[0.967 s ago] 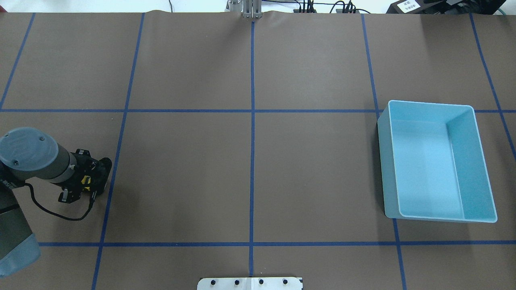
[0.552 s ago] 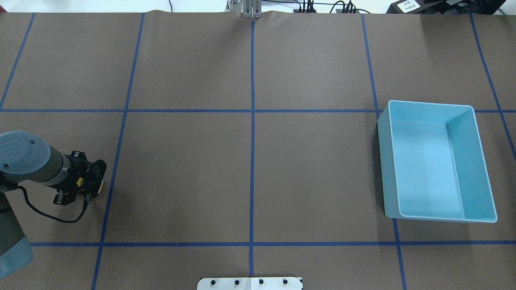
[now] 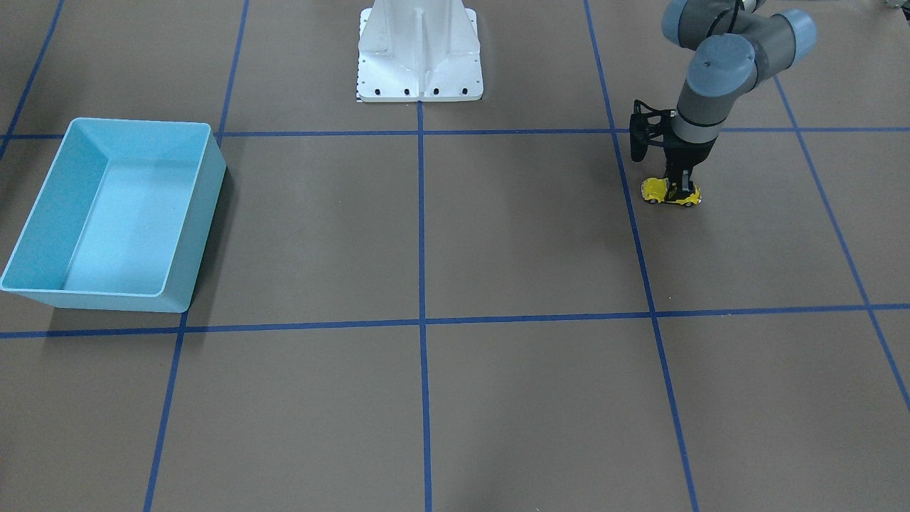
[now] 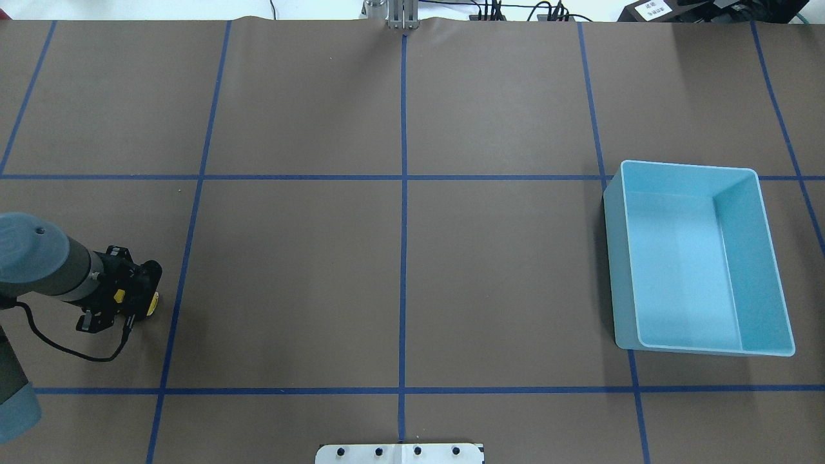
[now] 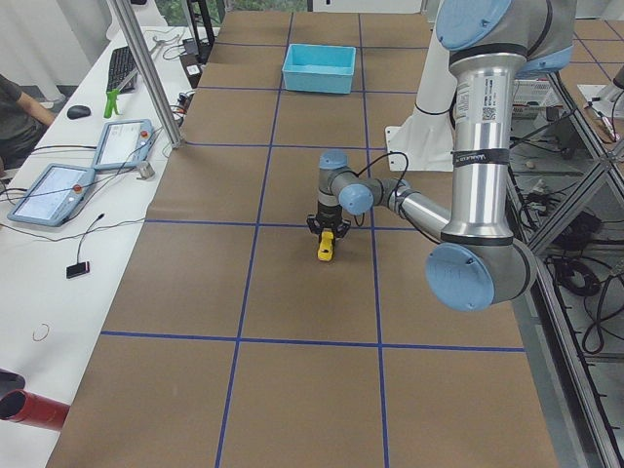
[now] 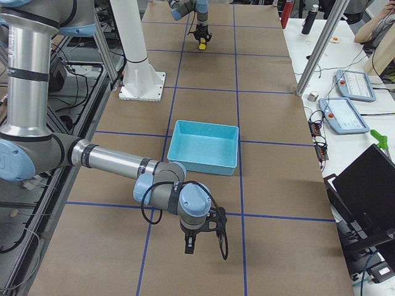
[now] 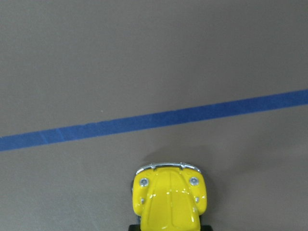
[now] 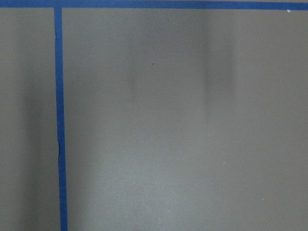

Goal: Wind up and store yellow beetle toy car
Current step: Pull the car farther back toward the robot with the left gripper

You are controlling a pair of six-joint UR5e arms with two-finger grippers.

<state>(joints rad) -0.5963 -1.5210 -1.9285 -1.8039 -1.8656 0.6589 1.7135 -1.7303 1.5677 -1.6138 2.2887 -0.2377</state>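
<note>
The yellow beetle toy car (image 3: 670,192) stands on its wheels on the brown table at the robot's left side. My left gripper (image 3: 681,186) points straight down and is shut on the yellow beetle toy car's body. From overhead the gripper (image 4: 132,299) hides most of the car; only a yellow edge (image 4: 153,303) shows. The left wrist view shows the car's hood (image 7: 169,197) facing a blue tape line. The light blue bin (image 4: 615,258) stands far off on the right side. My right gripper (image 6: 188,246) shows only in the exterior right view, hanging over the table; I cannot tell whether it is open or shut.
Blue tape lines (image 4: 403,258) divide the brown table into squares. The white robot base (image 3: 419,57) stands at the robot's edge. The bin (image 3: 199,227) holds nothing. Tablets and a keyboard (image 5: 122,68) lie on a side bench beyond the table.
My left gripper has slid with the car along the table toward the left edge and slightly toward the robot. The bin has not moved.
</note>
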